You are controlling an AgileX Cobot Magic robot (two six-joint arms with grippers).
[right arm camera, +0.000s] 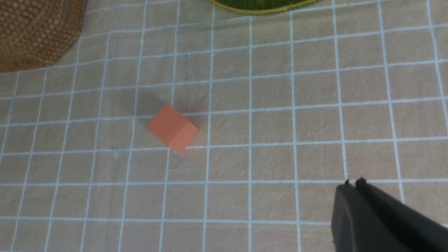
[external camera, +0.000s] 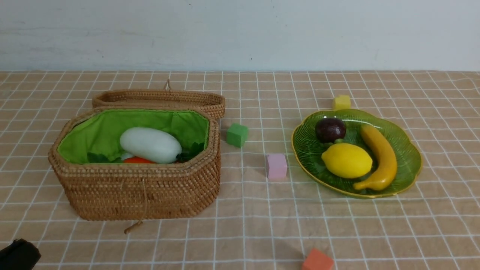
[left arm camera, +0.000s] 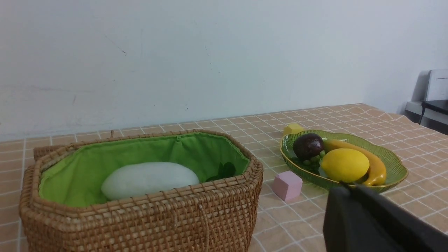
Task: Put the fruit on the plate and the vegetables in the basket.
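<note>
Both your end effectors, left (left arm camera: 353, 187) and right (right arm camera: 355, 182), are closed up with nothing in them, and the left one sits on the near side of the basket (external camera: 138, 193). Red-orange cube (external camera: 318, 260) is nearer you than the basket, off to its right on the worktop (external camera: 262, 225). Inside the basket you've got the white radish (external camera: 150, 145) lying over something orange (external camera: 138, 160), probably the carrot; can't make out the eggplant. Right of the basket, the plate (external camera: 407, 165) has your banana (external camera: 386, 161), lemon (external camera: 347, 160) and dark round fruit (external camera: 330, 129). Fruit's done, veg looks done too imo, so probably just park the arms.
</note>
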